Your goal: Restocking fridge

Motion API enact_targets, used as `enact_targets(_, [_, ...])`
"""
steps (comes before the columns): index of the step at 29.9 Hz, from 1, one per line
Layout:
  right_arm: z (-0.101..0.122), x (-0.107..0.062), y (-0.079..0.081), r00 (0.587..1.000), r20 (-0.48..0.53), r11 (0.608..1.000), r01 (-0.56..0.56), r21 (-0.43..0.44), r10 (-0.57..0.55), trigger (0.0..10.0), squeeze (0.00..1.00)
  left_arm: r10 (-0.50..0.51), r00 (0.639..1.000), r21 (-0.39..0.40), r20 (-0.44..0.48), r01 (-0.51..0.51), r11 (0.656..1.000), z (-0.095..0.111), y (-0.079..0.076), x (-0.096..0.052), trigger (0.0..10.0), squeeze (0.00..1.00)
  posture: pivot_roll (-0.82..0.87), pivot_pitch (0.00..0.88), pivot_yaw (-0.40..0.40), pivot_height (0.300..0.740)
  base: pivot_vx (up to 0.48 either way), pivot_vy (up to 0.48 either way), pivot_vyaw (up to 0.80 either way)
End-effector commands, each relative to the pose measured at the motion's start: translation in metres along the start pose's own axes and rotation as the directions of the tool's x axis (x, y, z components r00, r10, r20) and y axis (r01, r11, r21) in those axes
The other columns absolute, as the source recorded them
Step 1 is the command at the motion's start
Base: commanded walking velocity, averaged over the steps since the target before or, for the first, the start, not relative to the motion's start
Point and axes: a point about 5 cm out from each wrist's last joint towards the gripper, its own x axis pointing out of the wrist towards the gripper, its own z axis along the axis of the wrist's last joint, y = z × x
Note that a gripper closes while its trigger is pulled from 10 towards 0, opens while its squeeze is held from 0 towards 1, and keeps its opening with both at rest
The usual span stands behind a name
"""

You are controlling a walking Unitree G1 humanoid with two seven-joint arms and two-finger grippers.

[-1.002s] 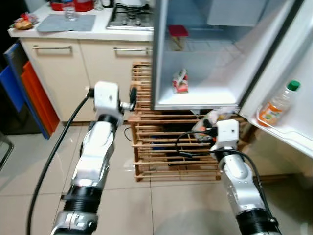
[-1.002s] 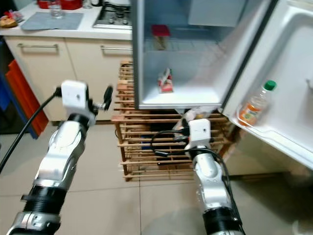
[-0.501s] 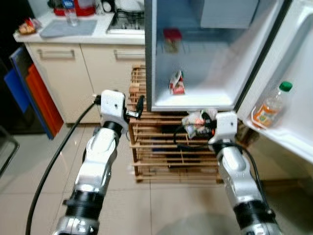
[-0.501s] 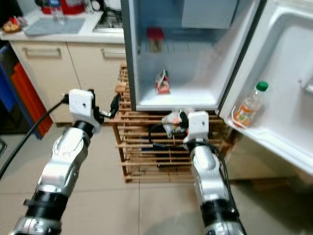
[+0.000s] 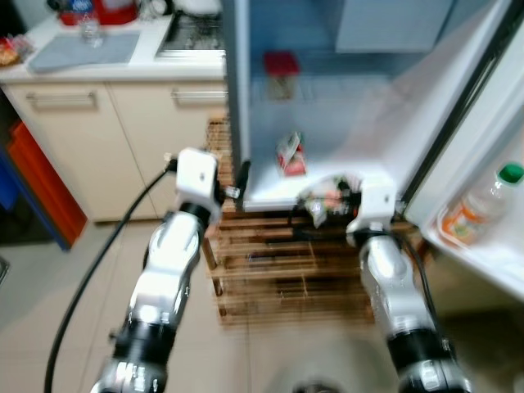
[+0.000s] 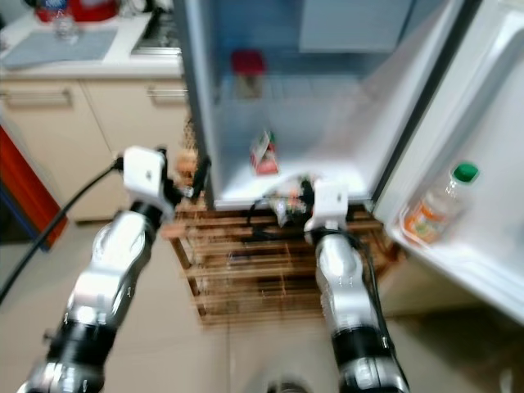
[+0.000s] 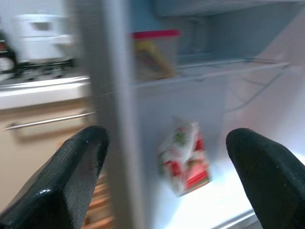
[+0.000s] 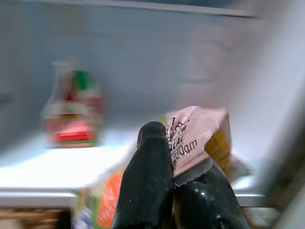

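The fridge (image 5: 235, 98) stands open in front of me. A red-and-white carton (image 5: 289, 155) sits on its bottom shelf and a red-lidded container (image 5: 280, 72) on the shelf above. My right gripper (image 5: 337, 197) is shut on a crinkled pink-and-orange packet (image 8: 196, 137), held at the front edge of the bottom shelf, right of the carton (image 8: 71, 112). My left gripper (image 7: 167, 143) is open and holds nothing, level with the fridge's left wall, looking in at the carton (image 7: 185, 160).
An orange-labelled bottle with a green cap (image 5: 485, 205) stands in the open door's rack on the right. A slatted wooden rack (image 5: 278, 266) sits under the fridge. The kitchen counter (image 5: 98, 61) and cabinets lie to the left. The picture is blurred.
The view has closed in on the fridge. My right gripper has carried the packet forward to the bottom shelf's edge. My left gripper has moved nearer the fridge's left wall.
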Motion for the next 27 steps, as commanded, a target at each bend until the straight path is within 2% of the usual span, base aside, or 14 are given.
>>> enact_targets(1, [0.013, 0.007, 0.005, 0.999, 0.054, 1.0, -0.003, 0.003, 0.003, 0.0, 0.0, 0.017, 0.999, 0.029, 0.034, -0.018, 0.999, 0.007, 0.008, -0.001, 10.0, 0.0, -0.1, 0.0, 0.0, 0.74, 0.0, 0.0, 0.0])
enact_targets(6, [0.017, 0.017, 0.003, 0.998, 0.059, 1.0, 0.004, 0.02, -0.005, 0.0, 0.0, 0.015, 0.999, 0.025, 0.035, -0.016, 1.0, 0.008, 0.009, -0.001, 10.0, 0.0, -0.1, 0.0, 0.001, 0.74, 0.0, 0.0, 0.0])
enact_targets(14, [0.004, 0.033, 0.007, 0.997, -0.064, 0.983, 0.061, 0.176, -0.05, 0.0, 0.0, 0.005, 0.999, 0.04, 0.037, -0.006, 0.999, 0.012, 0.011, -0.005, 10.0, 0.0, -0.03, 0.0, 0.016, 0.74, 0.0, 0.0, 0.0])
enact_targets(17, [-0.017, 0.034, 0.006, 0.966, -0.234, 0.923, 0.188, 0.337, -0.112, 0.0, 0.0, 0.004, 1.0, 0.062, 0.02, -0.005, 0.998, 0.013, 0.016, -0.011, 10.0, 0.0, 0.01, 0.0, 0.022, 0.74, 0.0, 0.0, 0.0])
enact_targets(22, [-0.047, 0.022, 0.002, 0.897, -0.424, 0.819, 0.333, 0.467, -0.123, 0.0, 0.0, 0.007, 1.0, 0.086, -0.011, -0.006, 0.996, 0.012, 0.022, -0.022, 10.0, 0.0, 0.05, 0.0, 0.029, 0.74, 0.0, 0.0, 0.0])
enact_targets(23, [-0.047, 0.022, 0.002, 0.897, -0.424, 0.819, 0.333, 0.467, -0.123, 0.0, 0.0, 0.007, 1.0, 0.086, -0.011, -0.006, 0.996, 0.012, 0.022, -0.022, 10.0, 0.0, 0.05, 0.0, 0.029, 0.74, 0.0, 0.0, 0.0])
enact_targets(25, [-0.053, 0.018, -0.002, 0.876, -0.463, 0.789, 0.379, 0.484, -0.136, 0.0, 0.0, 0.009, 1.0, 0.091, -0.018, -0.007, 0.996, 0.012, 0.023, -0.027, 10.0, 0.0, 0.06, 0.0, 0.026, 0.74, 0.0, 0.0, 0.0])
enact_targets(26, [-0.044, 0.026, 0.002, 0.893, -0.433, 0.804, 0.345, 0.484, -0.122, 0.0, 0.0, 0.009, 1.0, 0.098, -0.025, -0.006, 0.995, 0.013, 0.025, -0.03, 10.0, 0.0, 0.06, 0.0, 0.018, 0.74, 0.0, 0.0, 0.0])
enact_targets(27, [-0.044, 0.026, 0.002, 0.893, -0.433, 0.804, 0.345, 0.484, -0.122, 0.0, 0.0, 0.009, 1.0, 0.098, -0.025, -0.006, 0.995, 0.013, 0.025, -0.03, 10.0, 0.0, 0.06, 0.0, 0.018, 0.74, 0.0, 0.0, 0.0])
